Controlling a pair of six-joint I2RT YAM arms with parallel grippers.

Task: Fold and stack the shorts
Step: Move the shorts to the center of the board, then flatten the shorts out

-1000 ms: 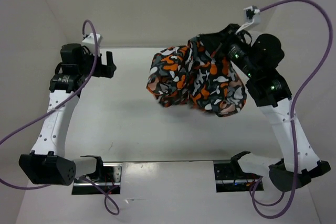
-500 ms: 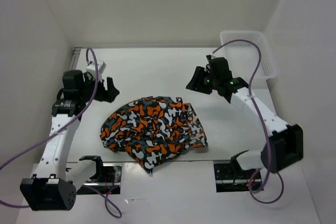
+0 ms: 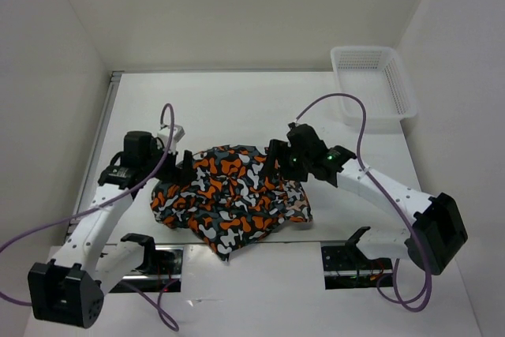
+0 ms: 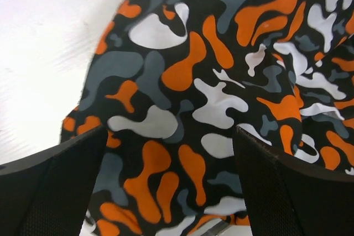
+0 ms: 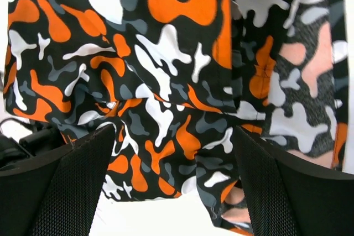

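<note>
The shorts (image 3: 229, 199), in an orange, black, grey and white camouflage print, lie crumpled in a heap on the white table near its front edge. My left gripper (image 3: 183, 170) hangs open over their upper left edge. In the left wrist view the fabric (image 4: 182, 92) fills the space between the wide-apart fingers (image 4: 50, 186), with nothing pinched. My right gripper (image 3: 272, 162) stands open over the heap's upper right part. In the right wrist view the printed cloth (image 5: 166, 81) lies below the spread fingers (image 5: 293, 192), and a paler inside-out patch shows at the right.
A white mesh basket (image 3: 371, 84) stands at the back right corner. White walls enclose the table on the left, back and right. Purple cables loop from both arms. The arm bases (image 3: 347, 258) sit at the near edge.
The right gripper has opened and let go of the shorts, which dropped from a hanging bundle onto the table. Both grippers have since moved in over the heap's top edges.
</note>
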